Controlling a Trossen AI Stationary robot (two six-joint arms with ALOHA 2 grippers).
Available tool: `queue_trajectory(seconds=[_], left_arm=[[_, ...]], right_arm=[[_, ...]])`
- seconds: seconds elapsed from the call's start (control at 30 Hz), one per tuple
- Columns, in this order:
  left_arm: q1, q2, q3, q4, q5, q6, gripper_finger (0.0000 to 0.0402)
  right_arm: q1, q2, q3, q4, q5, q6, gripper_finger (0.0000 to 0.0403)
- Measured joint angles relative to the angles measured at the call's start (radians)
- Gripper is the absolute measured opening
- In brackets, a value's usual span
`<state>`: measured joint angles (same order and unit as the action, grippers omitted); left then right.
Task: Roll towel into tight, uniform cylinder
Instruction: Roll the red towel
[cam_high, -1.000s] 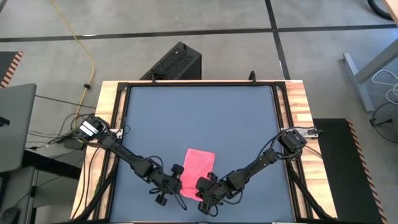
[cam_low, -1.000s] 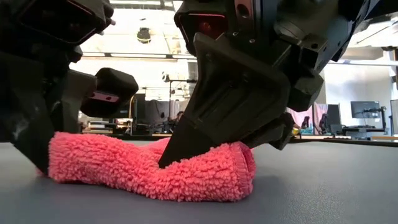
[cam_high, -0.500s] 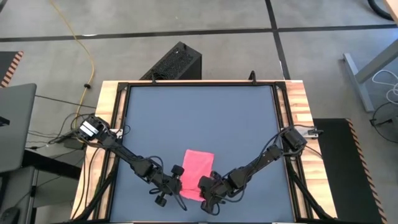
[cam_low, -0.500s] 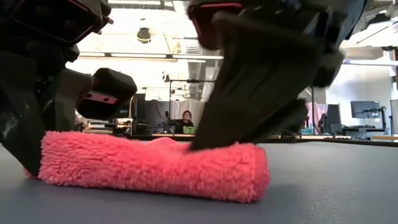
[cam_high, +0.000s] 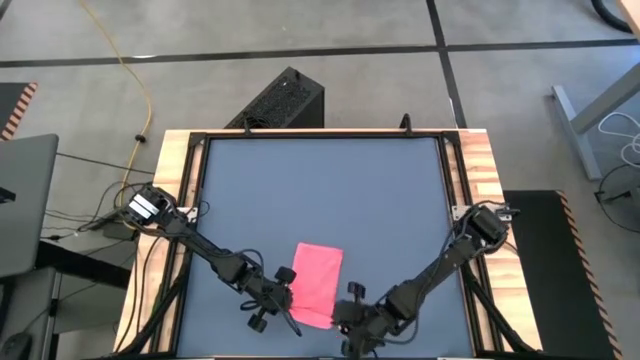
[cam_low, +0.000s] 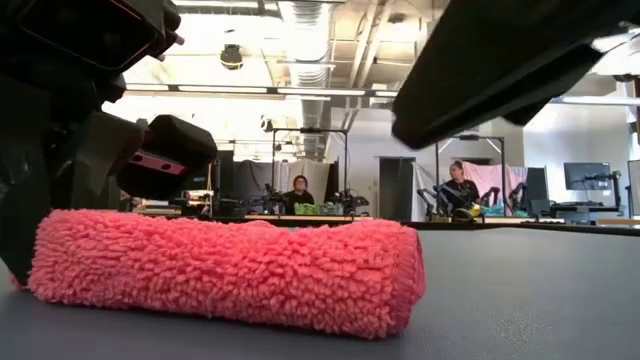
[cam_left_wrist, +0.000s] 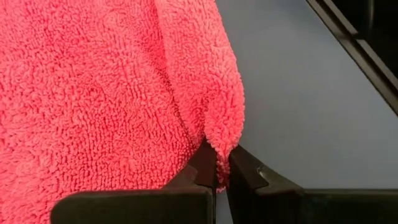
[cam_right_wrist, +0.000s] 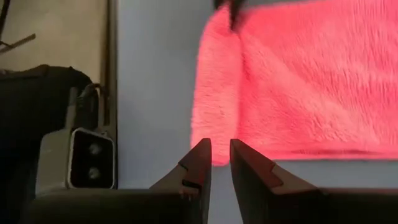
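Towel (cam_high: 317, 284): bright pink, fluffy looped pile, lying on the dark grey tabletop (cam_high: 320, 190) near its front edge, between the two arms.
Shape: from above a narrow folded rectangle; from table height a low, thick roll with a rounded right end (cam_low: 395, 280).
Surface: folds and a seam line run along the cloth in the left wrist view.
Left gripper (cam_left_wrist: 221, 171): at the towel's near left corner, fingers pinched together on a hanging edge of the pink cloth.
Right gripper (cam_right_wrist: 221, 163): just off the towel's near right end, lifted clear of it, fingers slightly parted with nothing between them.
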<state>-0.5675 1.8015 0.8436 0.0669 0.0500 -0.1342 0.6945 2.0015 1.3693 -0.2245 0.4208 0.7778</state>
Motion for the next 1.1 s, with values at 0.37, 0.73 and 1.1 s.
queue_trajectory(seconds=[0.37, 0.73, 1.1], left_arm=[[0.037, 0.0, 0.0, 0.006, 0.07, -0.021, 0.0], [0.037, 0.0, 0.0, 0.003, 0.077, -0.021, 0.0], [0.037, -0.001, 0.0, 0.003, 0.107, -0.045, 0.0]], right_arm=[[0.023, 0.116, 0.001, 0.174, 0.062, -0.463, 0.0087], [0.014, 0.114, 0.001, 0.17, 0.026, -0.467, 0.0119], [0.005, 0.114, 0.001, 0.173, 0.028, -0.465, 0.0221]])
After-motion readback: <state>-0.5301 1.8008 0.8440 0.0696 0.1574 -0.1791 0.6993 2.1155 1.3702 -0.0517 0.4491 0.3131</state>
